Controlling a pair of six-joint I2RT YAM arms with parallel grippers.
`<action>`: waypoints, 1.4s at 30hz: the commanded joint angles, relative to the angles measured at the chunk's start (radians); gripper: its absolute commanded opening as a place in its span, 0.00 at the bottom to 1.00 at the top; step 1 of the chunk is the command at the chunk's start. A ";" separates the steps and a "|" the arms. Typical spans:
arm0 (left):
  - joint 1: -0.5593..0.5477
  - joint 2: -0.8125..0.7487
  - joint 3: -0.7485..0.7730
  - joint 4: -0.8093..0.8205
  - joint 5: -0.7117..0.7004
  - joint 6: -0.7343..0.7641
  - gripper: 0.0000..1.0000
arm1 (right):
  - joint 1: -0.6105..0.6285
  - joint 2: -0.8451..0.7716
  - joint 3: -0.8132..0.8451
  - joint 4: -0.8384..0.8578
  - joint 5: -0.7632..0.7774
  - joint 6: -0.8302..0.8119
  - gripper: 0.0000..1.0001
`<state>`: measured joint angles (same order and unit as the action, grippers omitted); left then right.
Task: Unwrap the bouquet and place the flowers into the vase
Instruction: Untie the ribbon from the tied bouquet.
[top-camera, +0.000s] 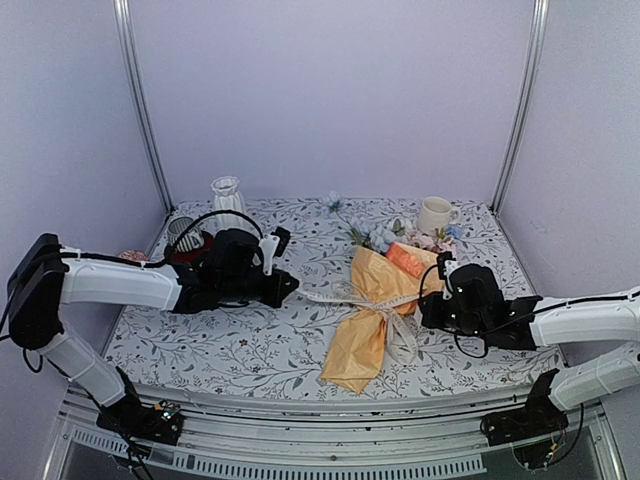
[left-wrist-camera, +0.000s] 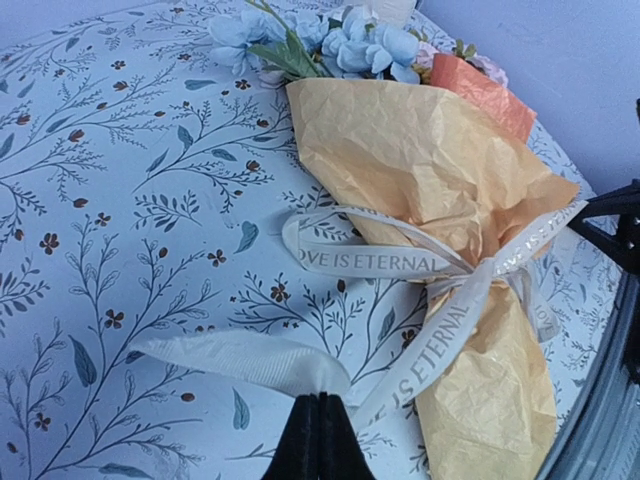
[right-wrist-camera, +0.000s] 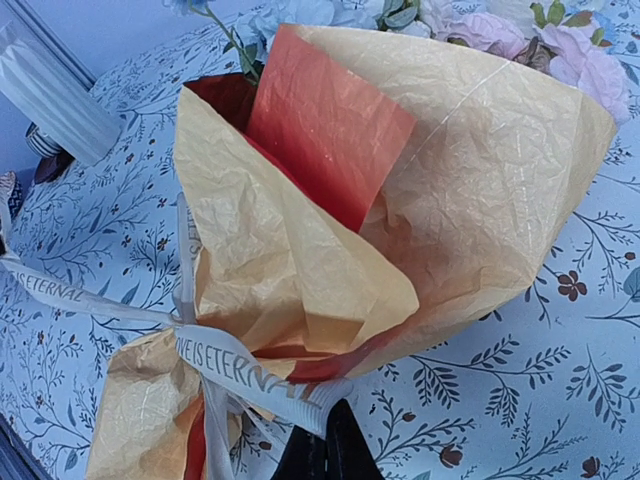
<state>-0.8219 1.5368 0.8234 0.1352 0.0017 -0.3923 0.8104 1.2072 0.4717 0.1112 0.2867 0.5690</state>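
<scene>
With the sheer whitish ribbon (left-wrist-camera: 400, 262) on the crinkly orange-paper bouquet (top-camera: 375, 305) not yet undone, the pressed-together left end effector (left-wrist-camera: 318, 415) and right end effector (right-wrist-camera: 325, 440) each seemingly pinched a ribbon tail, and the white ribbed ceramic vase (top-camera: 228, 193) well left of the bouquet stood unfilled.

On the leaf-print surface (top-camera: 280, 340) we see a cream mug (top-camera: 434, 214) at one o'clock, a striped cup (top-camera: 182, 232) at ten o'clock.

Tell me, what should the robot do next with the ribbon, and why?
Probably pull the two ribbon tails gently apart. The left gripper is shut on one tail of the ribbon, the right gripper looks shut on another, and the bow is not yet undone around the bouquet.
</scene>
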 joint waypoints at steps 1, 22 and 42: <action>-0.012 -0.044 -0.049 0.064 -0.043 -0.019 0.00 | -0.002 -0.031 -0.008 -0.059 0.070 0.047 0.03; -0.011 -0.125 -0.101 0.060 -0.125 -0.015 0.00 | -0.003 -0.128 0.003 -0.137 0.112 0.066 0.04; -0.011 -0.109 -0.087 0.034 -0.146 -0.010 0.00 | -0.003 -0.245 0.151 -0.175 -0.071 -0.146 0.04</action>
<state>-0.8295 1.4235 0.7364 0.1802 -0.1219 -0.4118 0.8104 0.9932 0.5739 -0.0559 0.2443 0.4648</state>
